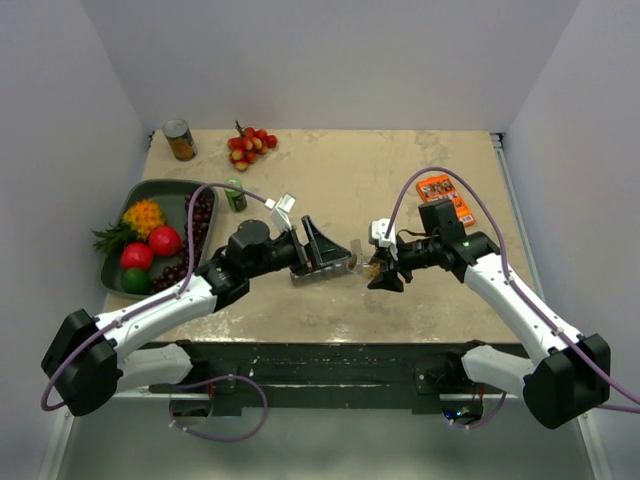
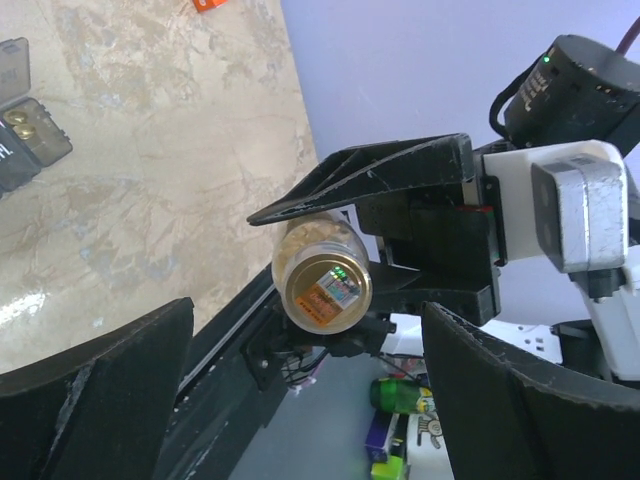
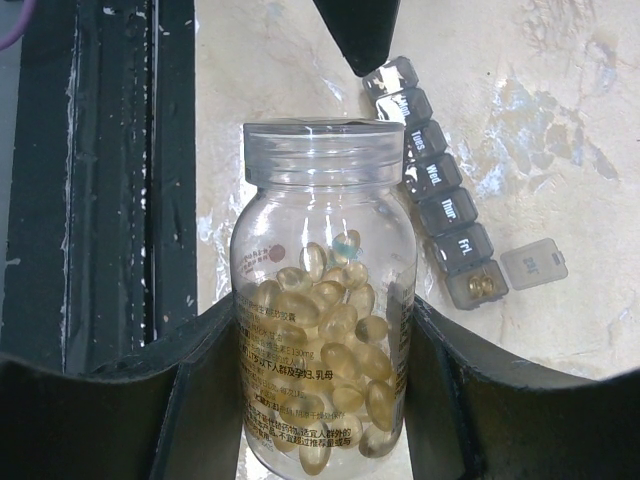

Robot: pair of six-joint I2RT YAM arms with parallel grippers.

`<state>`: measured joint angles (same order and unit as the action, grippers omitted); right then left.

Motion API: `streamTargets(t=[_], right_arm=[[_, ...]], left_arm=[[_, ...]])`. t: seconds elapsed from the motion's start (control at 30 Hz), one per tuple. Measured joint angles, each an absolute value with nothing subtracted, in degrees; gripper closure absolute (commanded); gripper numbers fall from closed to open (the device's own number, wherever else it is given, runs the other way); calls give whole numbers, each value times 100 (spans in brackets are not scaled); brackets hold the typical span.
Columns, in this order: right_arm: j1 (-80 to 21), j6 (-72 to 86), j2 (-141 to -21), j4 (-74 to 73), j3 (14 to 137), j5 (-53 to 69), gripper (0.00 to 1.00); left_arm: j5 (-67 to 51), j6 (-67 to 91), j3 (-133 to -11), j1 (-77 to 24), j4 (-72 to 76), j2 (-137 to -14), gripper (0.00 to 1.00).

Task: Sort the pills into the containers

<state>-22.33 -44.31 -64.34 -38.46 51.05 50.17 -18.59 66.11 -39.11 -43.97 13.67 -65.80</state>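
Right wrist view, centre: smooth clear round plastic bottle (image 3: 325,260) clamped between the matte black fingers (image 3: 195,400) of the right gripper (image 1: 386,272), roughly half full of glossy amber oval pills (image 3: 335,335), printed text on its wall. Upper right of that frame: translucent grey strip (image 3: 432,175) of square lettered compartments, lying diagonally on the glossy beige marbled table (image 3: 590,120); lowest compartment open, small square lid (image 3: 533,265) flipped out beside it, a few pills inside. Left wrist view: left gripper (image 1: 322,262) released, broad wedge-shaped black fingers (image 2: 100,390) spread wide at the lower corners; bottle's round top at mid-frame.
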Motion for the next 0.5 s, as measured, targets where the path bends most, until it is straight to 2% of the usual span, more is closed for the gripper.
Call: streamTargets(t=[0.37,0.5], right_arm=[[-2233,-4523,-6449,-3861,5103,4998,100],[-2233,-4541,-6449,-3872,5103,4995,100]], left_arm=[[-1817,6982,-3918,-4486,1509,-6687,2],[-1791,7089,-4104,-4558,1490,-6873,7]])
